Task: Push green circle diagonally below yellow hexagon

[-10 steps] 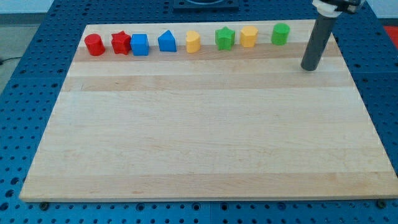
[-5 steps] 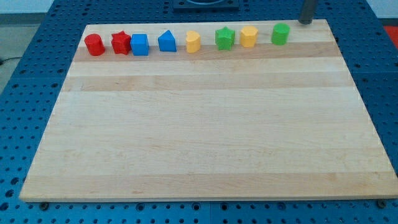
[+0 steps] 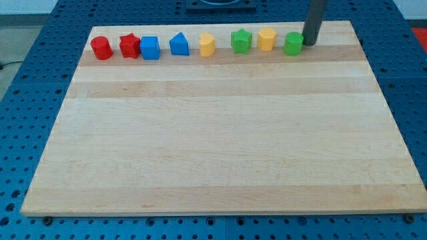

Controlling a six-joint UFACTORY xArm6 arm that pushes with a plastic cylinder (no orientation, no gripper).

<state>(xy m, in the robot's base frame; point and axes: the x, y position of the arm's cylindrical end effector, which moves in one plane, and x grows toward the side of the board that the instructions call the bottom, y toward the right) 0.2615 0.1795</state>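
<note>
Yellow hexagon (image 3: pixel 267 39) crowds green circle (image 3: pixel 293 44) left; board (image 3: pixel 220 133) below open.

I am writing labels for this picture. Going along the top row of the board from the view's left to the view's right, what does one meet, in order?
Red circle → red star → blue cube → blue triangle-like block → yellow block → green star → yellow hexagon → green circle → my tip, at the green circle's right side.

Along the top of the wooden surface (image 3: pixel 220 133), from the view's left: red cylinder (image 3: pixel 101 48), red star (image 3: pixel 129 46), blue cube (image 3: pixel 150 48), blue triangle (image 3: pixel 179 45), yellow block (image 3: pixel 207 45), green star (image 3: pixel 241 41).
</note>
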